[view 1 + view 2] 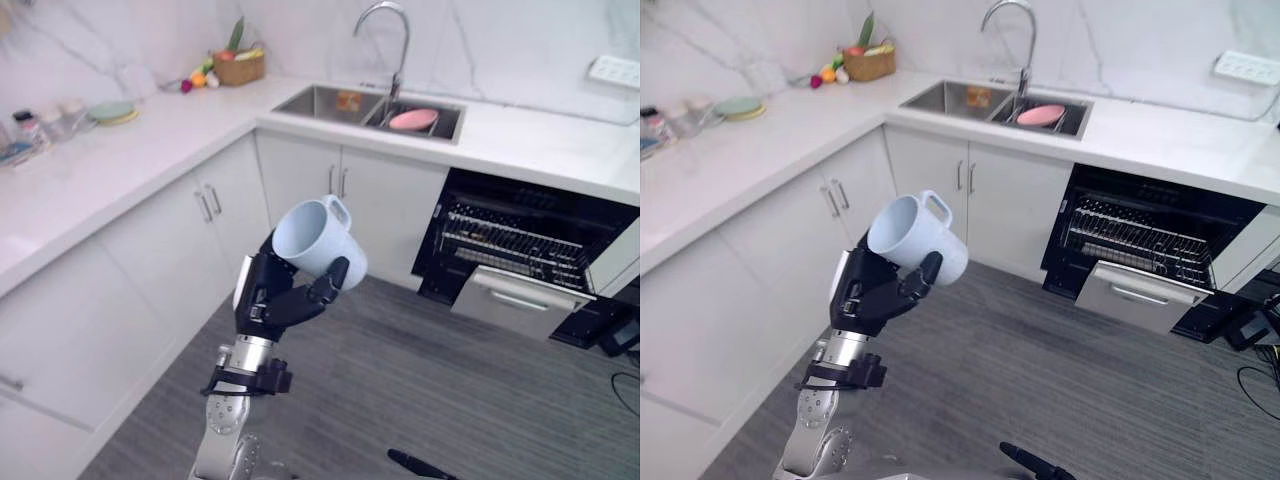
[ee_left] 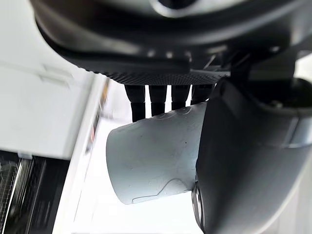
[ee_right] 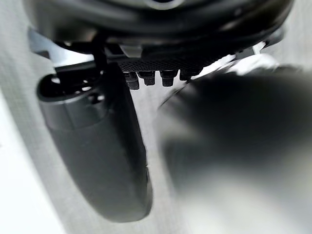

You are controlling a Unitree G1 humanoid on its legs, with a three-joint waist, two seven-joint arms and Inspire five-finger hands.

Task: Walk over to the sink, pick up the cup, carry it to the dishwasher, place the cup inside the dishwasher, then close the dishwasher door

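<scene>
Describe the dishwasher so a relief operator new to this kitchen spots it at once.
Find the sink in the white counter by the far wall. Under the counter, right of the sink, sits the dishwasher. Its neighbours are closed white cabinets; it alone is a dark open bay with wire racks showing.

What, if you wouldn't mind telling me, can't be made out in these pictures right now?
Left hand: its fingers pass behind the cup, tips hidden, left wrist view.
Sink: small orange item inside, too small to identify, eye views.
Dishwasher: rack contents too dark and small, eye views.
Right hand: everything beside it blurred, right wrist view.
</scene>
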